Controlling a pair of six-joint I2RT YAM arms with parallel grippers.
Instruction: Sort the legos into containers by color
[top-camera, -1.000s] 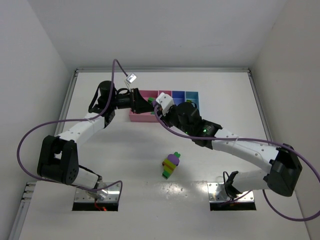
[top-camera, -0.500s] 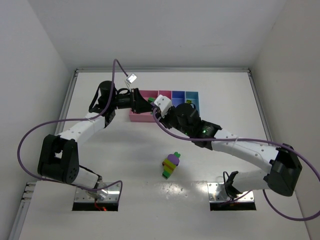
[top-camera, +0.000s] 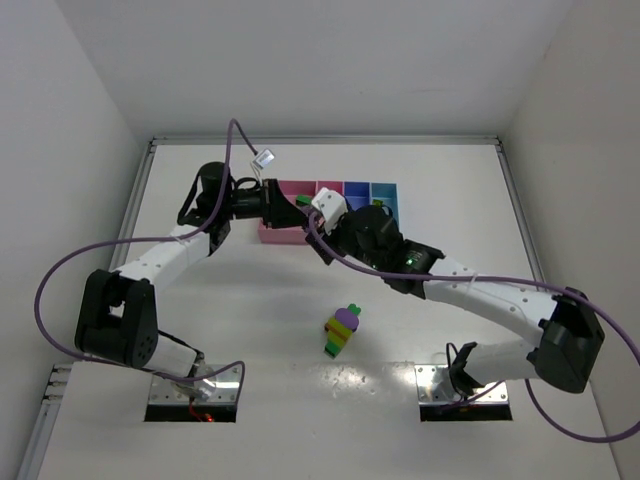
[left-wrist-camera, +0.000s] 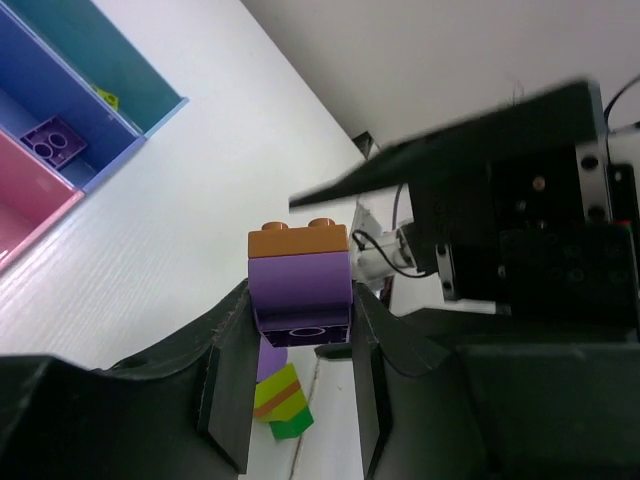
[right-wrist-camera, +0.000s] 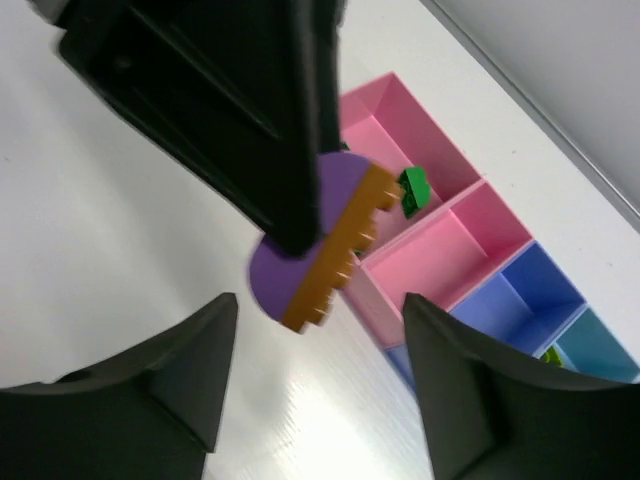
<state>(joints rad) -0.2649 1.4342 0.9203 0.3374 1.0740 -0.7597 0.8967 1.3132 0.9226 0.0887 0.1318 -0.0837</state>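
My left gripper is shut on a purple lego topped by an orange plate, held in the air in front of the containers. In the right wrist view the same purple and orange piece hangs from the left fingers. My right gripper stands open just below the piece, not touching it. A multicoloured clump of legos lies on the table's middle. A green lego sits in the wide pink bin, and a purple one in the blue bin.
The narrow pink bin shows nothing inside. A yellow-green lego lies in the light blue bin. Both arms cross over the table just in front of the bins. White walls close in the table on three sides.
The left gripper has shut on the purple and orange piece, and the right gripper has opened and let it go. The arms have barely moved.
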